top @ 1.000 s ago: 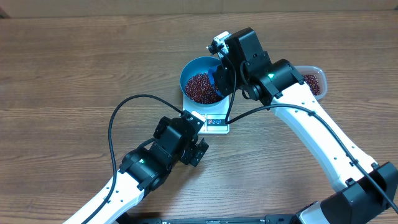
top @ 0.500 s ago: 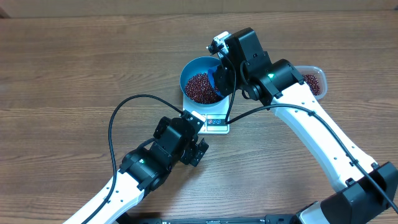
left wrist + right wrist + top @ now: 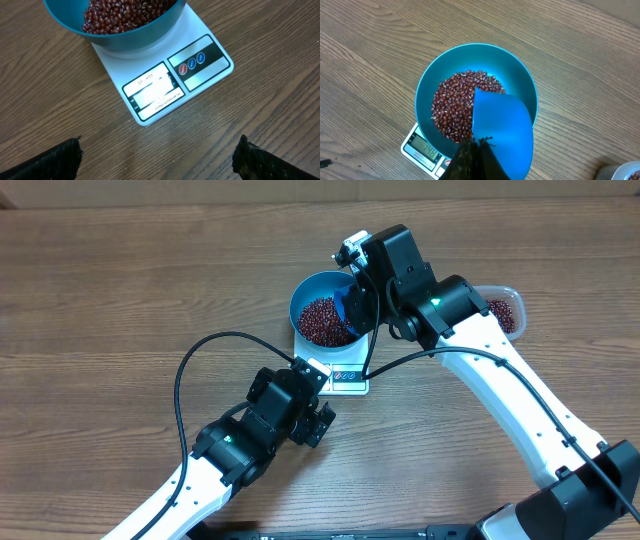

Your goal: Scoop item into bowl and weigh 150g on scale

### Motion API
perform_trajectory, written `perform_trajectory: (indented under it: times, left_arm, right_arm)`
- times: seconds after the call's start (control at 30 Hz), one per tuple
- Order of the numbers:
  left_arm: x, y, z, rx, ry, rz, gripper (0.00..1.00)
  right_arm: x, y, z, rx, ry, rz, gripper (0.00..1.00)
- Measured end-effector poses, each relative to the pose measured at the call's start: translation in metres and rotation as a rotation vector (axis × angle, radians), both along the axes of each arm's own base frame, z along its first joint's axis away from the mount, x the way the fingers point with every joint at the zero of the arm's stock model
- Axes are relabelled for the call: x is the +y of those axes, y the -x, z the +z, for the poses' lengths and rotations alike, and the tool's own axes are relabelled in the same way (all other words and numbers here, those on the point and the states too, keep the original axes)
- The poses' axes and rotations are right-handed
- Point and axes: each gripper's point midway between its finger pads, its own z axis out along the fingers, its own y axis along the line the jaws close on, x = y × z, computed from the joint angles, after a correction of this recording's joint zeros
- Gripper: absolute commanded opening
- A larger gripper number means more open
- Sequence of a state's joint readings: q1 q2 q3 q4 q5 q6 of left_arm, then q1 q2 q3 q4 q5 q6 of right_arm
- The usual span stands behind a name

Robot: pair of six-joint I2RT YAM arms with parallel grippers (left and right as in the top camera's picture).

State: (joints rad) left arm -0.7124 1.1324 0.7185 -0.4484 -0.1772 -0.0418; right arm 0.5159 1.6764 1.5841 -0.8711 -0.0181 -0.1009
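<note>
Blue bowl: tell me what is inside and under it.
Inside the bowl: red-brown beans, partly covered by the blue scoop. Under it: the white scale, its platform mostly hidden, display and buttons showing.

Brown wood-grain table (image 3: 120,280), matt. Round deep blue plastic bowl (image 3: 520,80), smooth satin. Flat white plastic scale (image 3: 117,67), smooth, slightly glossy. Small red-brown beans (image 3: 452,102), shiny. Blue plastic scoop (image 3: 502,120), matt.

The right gripper (image 3: 472,156) and its blue scoop (image 3: 502,125) hang over the right half of the bowl (image 3: 300,295), so only the left half is reachable from above. The left gripper (image 3: 160,165) crowds the display edge of the scale (image 3: 200,62); the table (image 3: 120,290) lies open leftward.
</note>
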Motion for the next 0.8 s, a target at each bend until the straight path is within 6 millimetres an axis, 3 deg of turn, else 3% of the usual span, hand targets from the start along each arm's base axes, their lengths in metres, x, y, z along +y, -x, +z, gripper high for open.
perform_trajectory:
  times: [0.8]
  left_arm:
    - [0.0,0.0,0.0,0.0,0.0,0.0,1.0]
  right_arm:
    - [-0.008,-0.013,0.006,-0.03,-0.03,-0.133,0.04]
